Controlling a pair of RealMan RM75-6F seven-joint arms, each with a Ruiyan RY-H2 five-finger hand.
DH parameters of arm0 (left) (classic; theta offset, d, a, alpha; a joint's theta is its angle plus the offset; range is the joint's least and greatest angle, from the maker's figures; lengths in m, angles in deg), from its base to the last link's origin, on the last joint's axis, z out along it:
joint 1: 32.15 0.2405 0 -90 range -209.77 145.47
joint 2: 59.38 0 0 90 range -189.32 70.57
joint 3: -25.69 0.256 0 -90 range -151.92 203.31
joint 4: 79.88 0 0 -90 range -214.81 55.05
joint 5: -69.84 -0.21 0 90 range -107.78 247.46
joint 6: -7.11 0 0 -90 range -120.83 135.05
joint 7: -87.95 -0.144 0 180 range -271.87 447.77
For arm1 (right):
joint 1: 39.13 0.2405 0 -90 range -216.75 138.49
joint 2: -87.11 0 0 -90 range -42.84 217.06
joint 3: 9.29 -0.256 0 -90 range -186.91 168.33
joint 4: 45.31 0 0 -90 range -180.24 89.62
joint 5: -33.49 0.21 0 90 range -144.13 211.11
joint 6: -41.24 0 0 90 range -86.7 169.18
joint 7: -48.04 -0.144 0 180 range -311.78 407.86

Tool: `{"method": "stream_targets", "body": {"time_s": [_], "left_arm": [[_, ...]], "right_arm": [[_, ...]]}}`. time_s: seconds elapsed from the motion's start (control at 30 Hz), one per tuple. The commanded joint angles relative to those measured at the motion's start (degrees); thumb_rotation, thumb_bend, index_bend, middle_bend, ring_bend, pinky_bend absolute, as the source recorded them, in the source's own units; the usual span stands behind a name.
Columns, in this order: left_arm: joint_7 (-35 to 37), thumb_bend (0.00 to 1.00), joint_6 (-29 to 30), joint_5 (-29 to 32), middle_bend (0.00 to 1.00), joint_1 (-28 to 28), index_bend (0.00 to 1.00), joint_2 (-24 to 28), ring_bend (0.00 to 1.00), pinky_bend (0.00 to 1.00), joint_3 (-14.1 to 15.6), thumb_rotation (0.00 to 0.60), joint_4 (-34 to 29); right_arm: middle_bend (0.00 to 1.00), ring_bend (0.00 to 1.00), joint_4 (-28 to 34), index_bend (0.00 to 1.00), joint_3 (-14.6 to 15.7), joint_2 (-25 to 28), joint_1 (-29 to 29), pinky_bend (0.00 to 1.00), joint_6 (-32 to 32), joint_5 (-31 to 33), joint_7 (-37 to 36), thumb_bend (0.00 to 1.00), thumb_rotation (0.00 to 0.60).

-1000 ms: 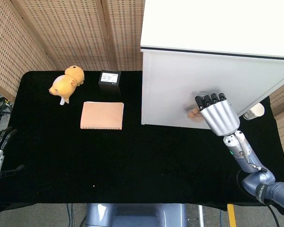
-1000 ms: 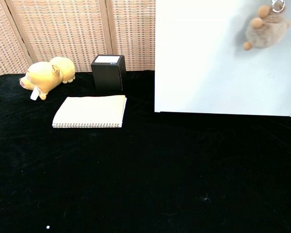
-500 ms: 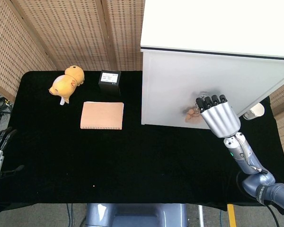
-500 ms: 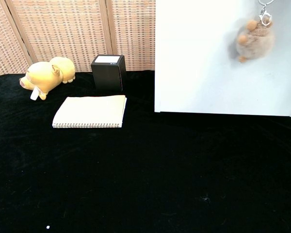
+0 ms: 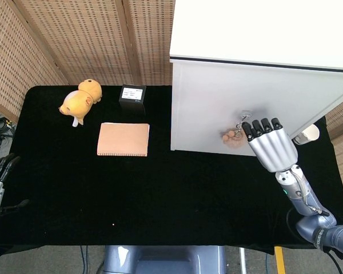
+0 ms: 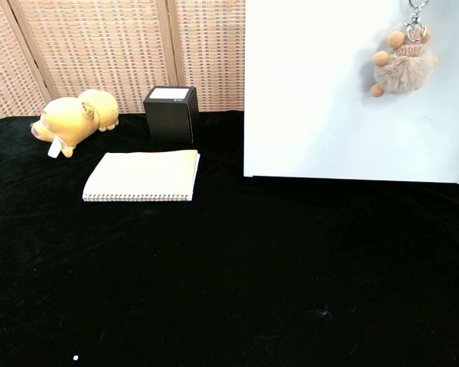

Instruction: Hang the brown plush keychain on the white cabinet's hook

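Right robot hand (image 5: 268, 144) looks empty, fingers loosely curled just beside the brown plush keychain (image 6: 402, 63) dangling from the white cabinet (image 5: 217, 108). Brushing it while pulling away could knock its ring loose.

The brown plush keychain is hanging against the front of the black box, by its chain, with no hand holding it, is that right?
Not the black box. The chest view shows the brown plush keychain hanging by its chain against the white cabinet, with no hand on it.
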Motion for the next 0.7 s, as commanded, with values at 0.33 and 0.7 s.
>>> {"method": "stream_targets", "body": {"time_s": [0.33, 0.7], "left_arm": [[0.4, 0.00, 0.9, -1.2, 0.00, 0.4, 0.00, 0.2, 0.00, 0.00, 0.4, 0.600, 0.0], [-1.0, 0.00, 2.6, -3.5, 0.00, 1.0, 0.00, -1.1, 0.00, 0.00, 0.9, 0.600, 1.0]], "right_arm": [[0.65, 0.67, 7.8, 0.50, 5.7, 5.4, -10.6, 0.90, -6.9, 0.2, -7.5, 0.14, 0.600], [0.00, 0.00, 22.9, 0.03, 12.3, 10.1, -23.8, 0.07, -4.3, 11.8, -12.2, 0.00, 0.600]]}}
